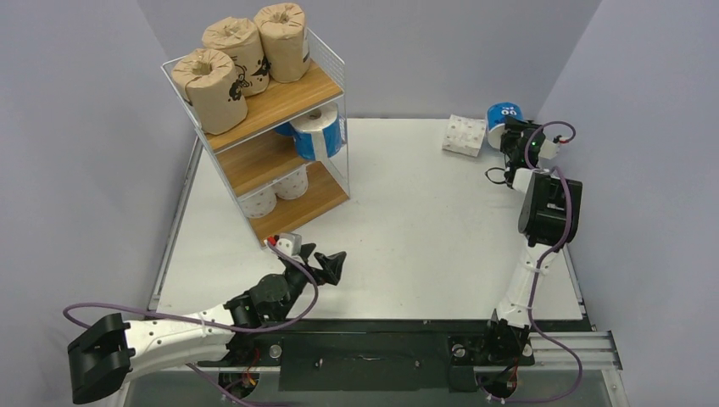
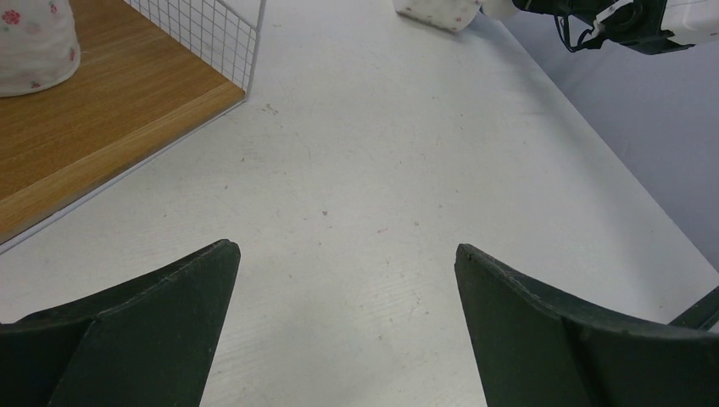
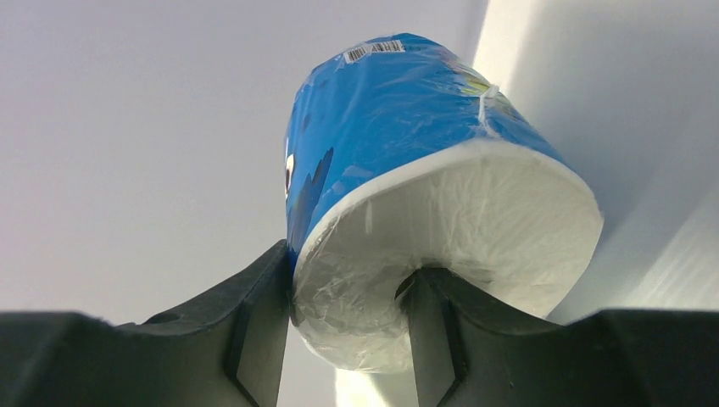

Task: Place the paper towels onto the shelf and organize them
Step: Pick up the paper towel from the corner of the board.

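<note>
At the far right corner of the desk (image 1: 424, 220), the right fingers (image 3: 254, 322) pinch a blue-wrapped roll (image 3: 407, 144), one finger inside its core. The left fingers (image 2: 153, 322) hang wide apart near the shelf (image 1: 292, 93).

Floral white roll (image 2: 32, 47) partly off-frame

This looks like a robotics lab test cell. A white tabletop (image 1: 424, 212) is boxed in by plain grey walls (image 1: 76, 127). A left arm (image 1: 169, 335) and a right arm (image 1: 547, 208) are bolted to a metal rail (image 1: 585, 348), purple cables (image 1: 136, 315) trail loose, and a small shelf (image 1: 280, 161) holds paper towels (image 1: 229, 59).
</note>
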Tool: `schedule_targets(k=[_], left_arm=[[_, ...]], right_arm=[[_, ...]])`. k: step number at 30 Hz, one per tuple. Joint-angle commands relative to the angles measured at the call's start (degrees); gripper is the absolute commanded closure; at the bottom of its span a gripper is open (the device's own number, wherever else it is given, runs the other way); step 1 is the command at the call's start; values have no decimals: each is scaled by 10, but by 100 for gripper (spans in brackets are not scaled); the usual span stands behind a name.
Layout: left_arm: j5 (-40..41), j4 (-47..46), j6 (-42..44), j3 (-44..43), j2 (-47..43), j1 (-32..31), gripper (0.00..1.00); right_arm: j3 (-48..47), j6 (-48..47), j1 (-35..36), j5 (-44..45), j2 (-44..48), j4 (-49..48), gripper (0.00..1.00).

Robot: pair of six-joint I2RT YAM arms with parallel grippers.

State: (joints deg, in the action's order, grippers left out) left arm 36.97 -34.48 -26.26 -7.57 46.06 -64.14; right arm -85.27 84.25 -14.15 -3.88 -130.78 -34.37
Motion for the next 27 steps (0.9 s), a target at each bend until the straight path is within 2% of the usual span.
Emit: schedule_targets(k=[1,11,17,19,20,22,23,27], left_arm=[[-1,59,-14,-5,-56,-5,2],[4,163,-57,12,-181,-17,5],[19,212,-76,8,-224,-19,5],[37,249,-81,-4,-237,-19,5],[46,277,-82,-15,-241,-20,5],[72,321,-83,-36,-251,-22,6],[87,332,-79,-45,-254,-22,6],[121,405,-55,-91,-269,-24,5]], right_arm=[[42,-15,19,-28,123,-97,78],[212,-100,73,-61,337,-48,81],[318,-193,141,-18,492,56,81],[321,-264,189,19,564,135,81],[317,-328,235,41,581,209,82],[300,-406,308,141,626,313,82],[299,-423,331,168,655,367,82],[317,-473,425,228,733,476,82]])
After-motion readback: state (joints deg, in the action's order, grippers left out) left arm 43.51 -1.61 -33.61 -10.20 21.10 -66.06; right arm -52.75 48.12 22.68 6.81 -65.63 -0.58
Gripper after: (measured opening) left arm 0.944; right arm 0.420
